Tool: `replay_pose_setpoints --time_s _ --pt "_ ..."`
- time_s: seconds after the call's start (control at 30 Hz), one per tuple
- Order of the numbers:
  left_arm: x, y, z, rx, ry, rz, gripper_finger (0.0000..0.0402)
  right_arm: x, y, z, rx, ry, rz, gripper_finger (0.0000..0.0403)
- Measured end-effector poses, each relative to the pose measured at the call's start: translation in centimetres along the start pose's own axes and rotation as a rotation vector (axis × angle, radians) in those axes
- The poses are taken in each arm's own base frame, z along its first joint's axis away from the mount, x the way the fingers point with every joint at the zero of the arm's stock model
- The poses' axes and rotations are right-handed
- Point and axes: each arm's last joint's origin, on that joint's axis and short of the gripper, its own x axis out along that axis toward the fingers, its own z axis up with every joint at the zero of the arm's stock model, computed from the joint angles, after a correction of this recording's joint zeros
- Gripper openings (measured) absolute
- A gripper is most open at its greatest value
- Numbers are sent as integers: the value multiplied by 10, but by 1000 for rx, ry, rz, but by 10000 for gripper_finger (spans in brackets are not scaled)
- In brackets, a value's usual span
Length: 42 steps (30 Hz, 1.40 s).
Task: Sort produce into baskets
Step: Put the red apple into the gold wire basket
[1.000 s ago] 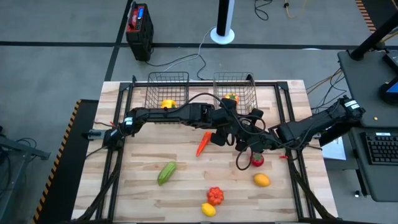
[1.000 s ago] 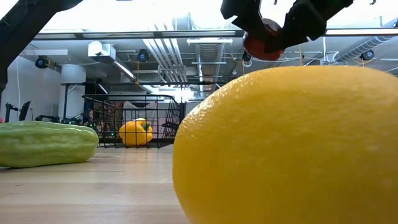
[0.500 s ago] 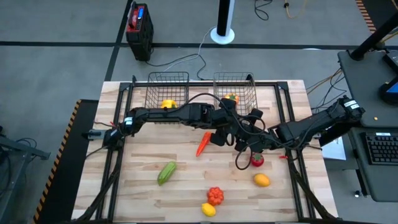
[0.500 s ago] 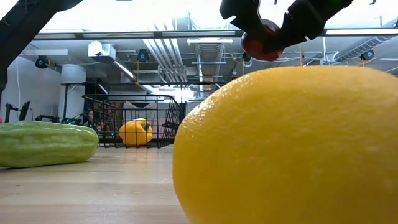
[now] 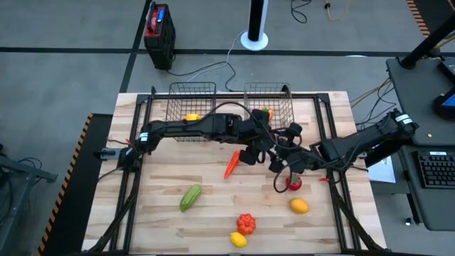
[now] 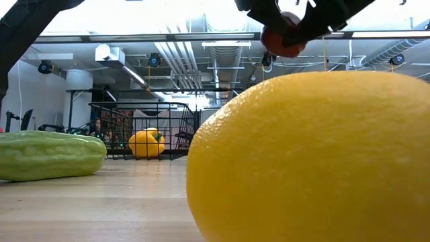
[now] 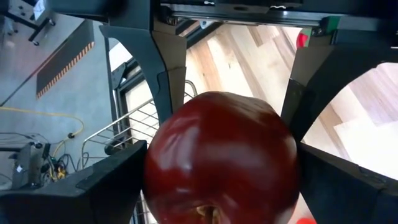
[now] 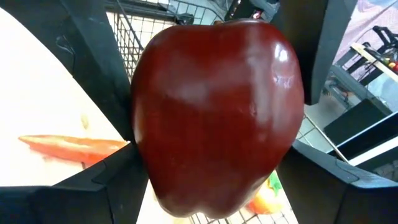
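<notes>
A dark red apple [image 7: 221,155] hangs in the air between my two grippers, which meet above the middle of the table. It also shows in the right wrist view [image 8: 217,106] and the low view [image 6: 282,40]. In the high view the arms hide it. My left gripper [image 5: 262,137] reaches in from the left and my right gripper [image 5: 291,163] from the right. Both are shut on the apple. Two wire baskets [image 5: 192,99] [image 5: 269,98] stand at the far edge, a yellow pepper [image 5: 192,118] in the left one and a pepper [image 5: 264,112] in the right one. My left gripper pinches the apple between its two fingers, one on each side [image 7: 155,180]. The apple is lifted clear of the table. The other gripper's fingers [image 7: 311,81] stand on it from the opposite end. My right gripper pinches the apple's two sides [image 8: 146,168] between its fingers, coming roughly level from the table's right. The apple is clear of the table, with the left gripper's fingers [image 8: 93,68] at its far end.
On the table lie a carrot [image 5: 232,163], a cucumber [image 5: 190,197], a tomato [image 5: 293,183] below the grippers, an orange fruit [image 5: 299,206], a red-orange pepper [image 5: 246,223] and a lemon [image 5: 238,240]. The lemon fills the low view's foreground [image 6: 309,154].
The apple has gone up a little between the two grippers. The joined grippers have risen slightly.
</notes>
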Motion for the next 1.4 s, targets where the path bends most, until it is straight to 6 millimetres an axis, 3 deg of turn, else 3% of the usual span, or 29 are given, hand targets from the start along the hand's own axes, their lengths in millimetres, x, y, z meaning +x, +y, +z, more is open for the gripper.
replay_pose_setpoints --time_s 0.7,0.93,1.03,1.2,1.4 --pt "-1 8 -5 5 -49 -76 358 -4 -4 5 10 -34 18 297" --pt "0 7 -7 17 -32 -98 395 -4 -3 4 -11 -32 31 297" --pt "-1 9 -8 22 8 -35 392 -4 -3 4 -11 -32 22 297" --pt "-17 18 -10 54 35 35 385 -4 -4 6 19 -41 8 297" --pt "-61 38 -18 50 18 62 384 -1 -6 1 23 -3 23 297"
